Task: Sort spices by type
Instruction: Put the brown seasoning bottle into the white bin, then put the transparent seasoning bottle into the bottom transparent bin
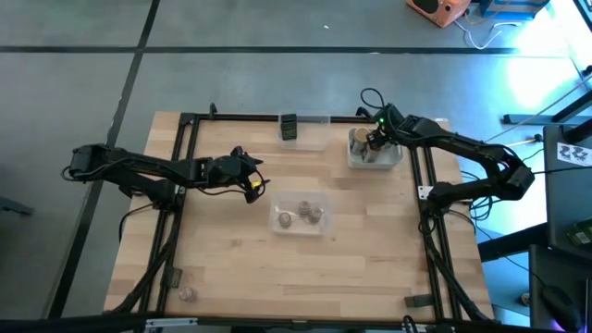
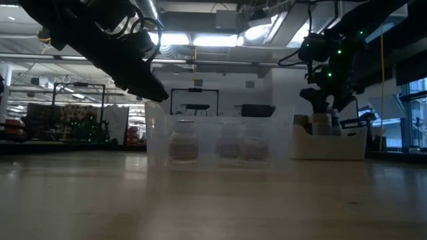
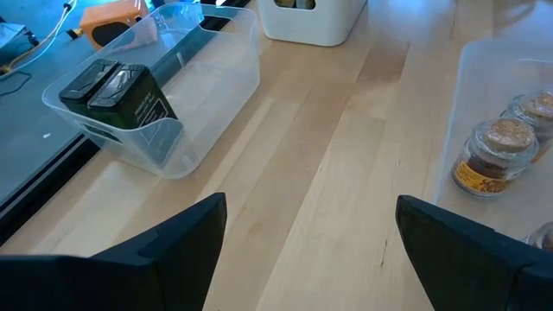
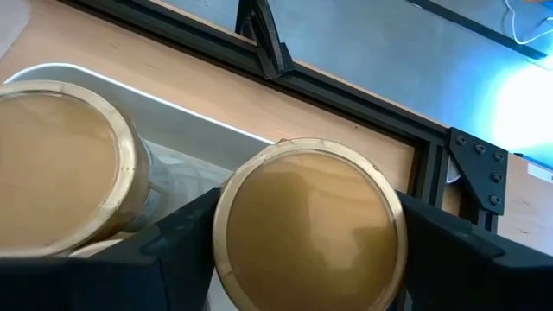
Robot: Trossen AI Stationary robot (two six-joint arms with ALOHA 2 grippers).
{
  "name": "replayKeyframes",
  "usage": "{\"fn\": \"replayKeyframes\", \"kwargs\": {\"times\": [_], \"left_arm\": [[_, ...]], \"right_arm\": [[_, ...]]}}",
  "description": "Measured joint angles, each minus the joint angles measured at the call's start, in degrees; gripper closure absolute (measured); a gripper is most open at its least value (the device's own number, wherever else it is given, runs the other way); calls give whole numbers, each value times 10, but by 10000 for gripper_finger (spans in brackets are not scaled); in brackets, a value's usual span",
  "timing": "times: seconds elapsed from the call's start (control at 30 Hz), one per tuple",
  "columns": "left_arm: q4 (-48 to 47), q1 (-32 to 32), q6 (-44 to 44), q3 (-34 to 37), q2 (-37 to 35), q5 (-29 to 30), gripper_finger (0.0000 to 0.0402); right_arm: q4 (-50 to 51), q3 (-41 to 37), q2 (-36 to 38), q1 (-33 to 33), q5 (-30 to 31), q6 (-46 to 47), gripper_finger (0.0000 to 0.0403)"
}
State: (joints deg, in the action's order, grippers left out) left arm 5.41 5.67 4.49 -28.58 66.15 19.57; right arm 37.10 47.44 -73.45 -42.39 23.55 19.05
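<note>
Table (image 1: 222, 259) is light wood with a black frame. Largest container is the white tray (image 1: 392, 159) at the far right, holding tan-topped jars (image 4: 307, 226): round, flat wooden-looking lids, pale bodies. Right wrist view shows two lids clearly, with the edge of something more below them; total count in the tray can't be told. Next, a clear bin (image 1: 298, 228) at table centre holds three small round jars (image 3: 494, 154) with brownish cork-like tops, clear glass and an orange-yellow label on the nearest. A second clear bin (image 3: 200, 79) at the far edge, centre, holds two dark boxy containers side by side, blackish-green with black flip-top lids, sitting at one end of the bin. One more small round jar (image 1: 188, 294) stands alone near the table's front-left corner, well apart from both arms. Right hand (image 4: 307, 259) is down in the white tray, fingers spread apart on either side of one tan-topped jar, close to its sides; can't tell whether they touch it. Left hand (image 3: 307, 250) hovers above the table left of the centre bin, fingers wide apart, holding nothing; the dark containers' bin lies ahead of it and the three-jar bin just off to one side.
</note>
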Motion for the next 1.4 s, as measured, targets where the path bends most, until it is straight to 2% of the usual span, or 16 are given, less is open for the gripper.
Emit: {"fn": "replayKeyframes", "kwargs": {"times": [0.33, 0.7, 0.93, 1.23, 1.4], "left_arm": [[0, 0, 0, 0, 0, 0, 82], [0, 0, 0, 0, 0, 0, 82], [0, 0, 0, 0, 0, 0, 82], [0, 0, 0, 0, 0, 0, 82], [1, 0, 0, 0, 0, 0, 82]], "right_arm": [[5, -1, -1, 0, 14, -10, 106], [20, -4, -9, 0, 7, -16, 66], [18, -1, -9, 0, 9, -16, 67], [89, 79, -7, 0, 8, -35, 67], [114, 125, -5, 33, -37, -37, 68]]}}
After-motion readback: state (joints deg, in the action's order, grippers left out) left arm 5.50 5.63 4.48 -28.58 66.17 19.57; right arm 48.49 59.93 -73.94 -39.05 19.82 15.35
